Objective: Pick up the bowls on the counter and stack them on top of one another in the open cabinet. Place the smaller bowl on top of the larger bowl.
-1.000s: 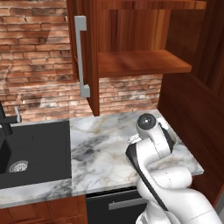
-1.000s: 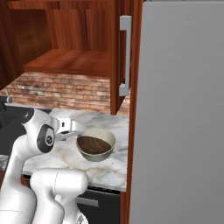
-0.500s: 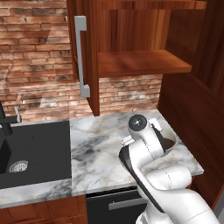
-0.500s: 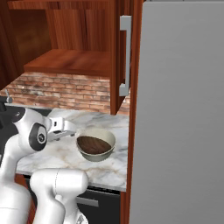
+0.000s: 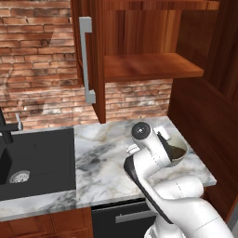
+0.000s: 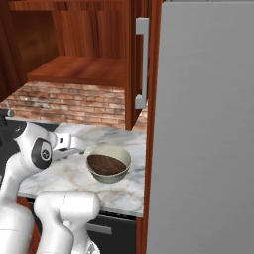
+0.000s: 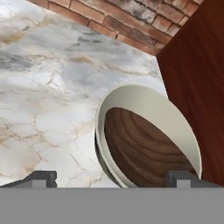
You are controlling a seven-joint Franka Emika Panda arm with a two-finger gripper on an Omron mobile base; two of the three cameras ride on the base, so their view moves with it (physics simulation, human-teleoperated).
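Note:
The smaller bowl (image 6: 105, 164), dark brown and wood-grained, lies inside the larger pale bowl (image 6: 107, 178) on the marble counter (image 6: 64, 174) by the right wall. In the hand view the brown bowl (image 7: 144, 151) sits tilted within the pale rim (image 7: 131, 90). My gripper (image 6: 83, 150) hovers just left of the pair, open and holding nothing; its two fingertips (image 7: 42, 177) straddle the bowls' near side. From the left base the arm hides most of the bowls (image 5: 177, 149). Above stands the open cabinet (image 5: 148, 66) with a bare shelf (image 6: 82, 69).
The cabinet door (image 5: 95, 56) with its grey bar handle (image 5: 85, 62) hangs open over the counter's middle. A black sink (image 5: 35, 158) and faucet (image 5: 6, 130) lie to the left. A wooden side wall (image 7: 197, 65) rises close to the right of the bowls, next to a tall grey panel (image 6: 208, 124).
The arm's wrist and hand have drawn a little to the left, away from the bowls. The bowls have not moved and the gripper has stayed open.

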